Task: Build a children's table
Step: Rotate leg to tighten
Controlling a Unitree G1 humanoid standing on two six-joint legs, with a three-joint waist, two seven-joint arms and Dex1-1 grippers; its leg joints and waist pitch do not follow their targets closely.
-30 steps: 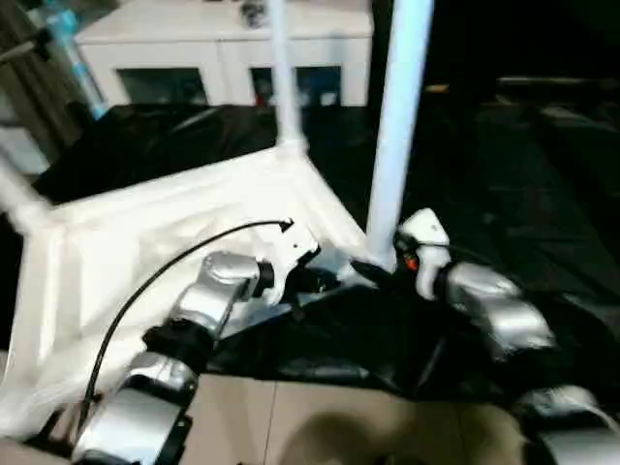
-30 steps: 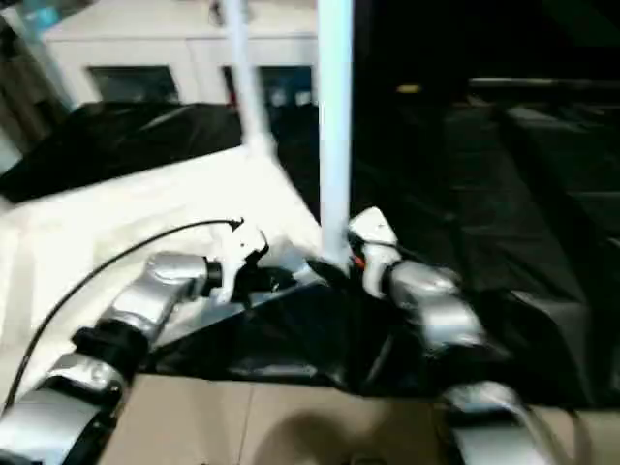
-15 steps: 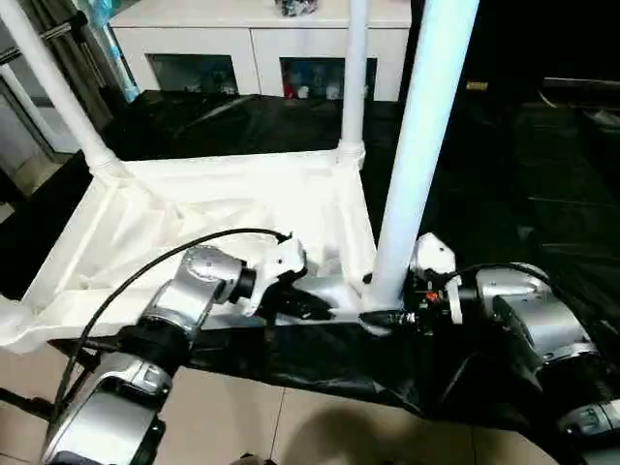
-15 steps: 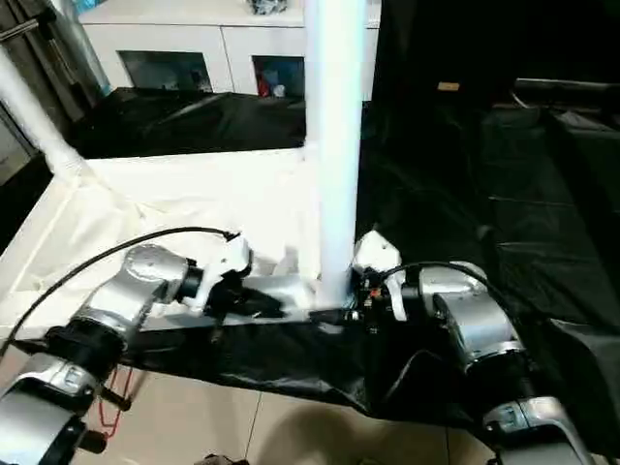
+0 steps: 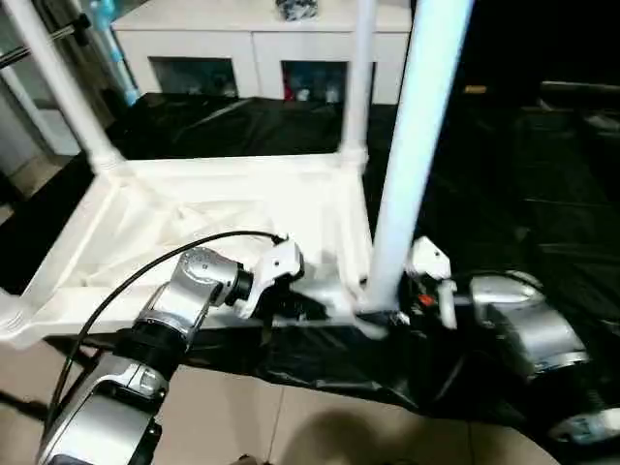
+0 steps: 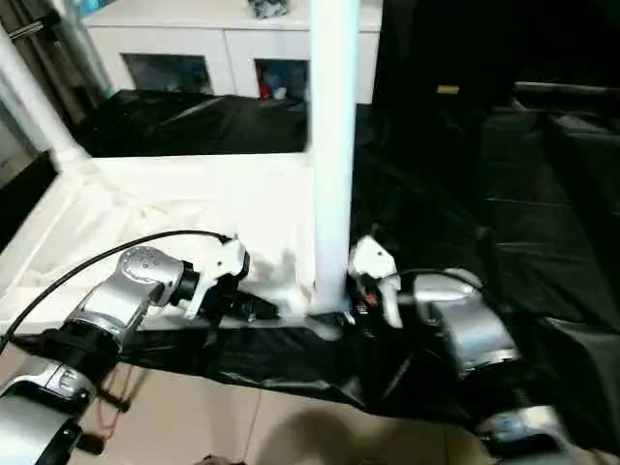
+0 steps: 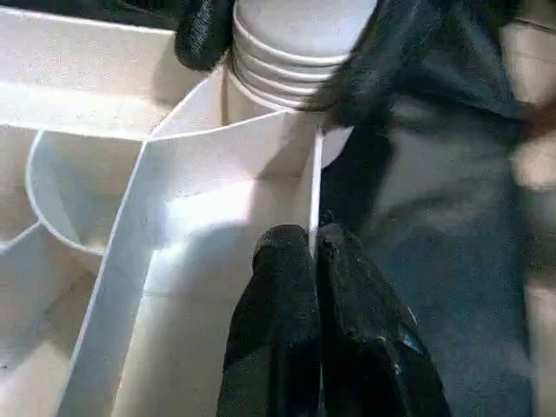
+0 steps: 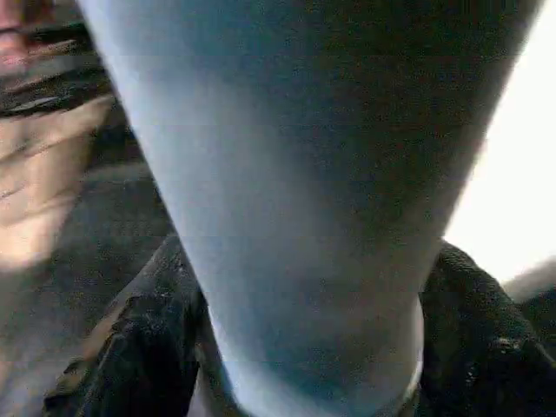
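The children's table lies upside down on a black sheet, its white ribbed tabletop [image 5: 194, 194] facing up. Three white legs stand in corner sockets: the near right leg [image 5: 412, 145], the far right leg [image 5: 363, 77] and the far left leg [image 5: 58, 87]. My left gripper [image 7: 314, 261] is shut on the tabletop's thin near rim, just left of the near right socket. My right gripper [image 5: 383, 310] is closed around the base of the near right leg [image 8: 295, 174], with a black finger [image 8: 130, 347] on each side of it.
A white cabinet [image 5: 252, 39] with glass-fronted compartments stands behind the table. The black sheet [image 5: 504, 174] covers the work table to the right and behind. Tan floor tiles [image 5: 291, 426] show below my arms. A black cable [image 5: 145, 276] loops over my left forearm.
The camera has shifted and tilted. My right gripper's fingers have drawn in around the near right leg's base. The left gripper keeps its hold on the rim.
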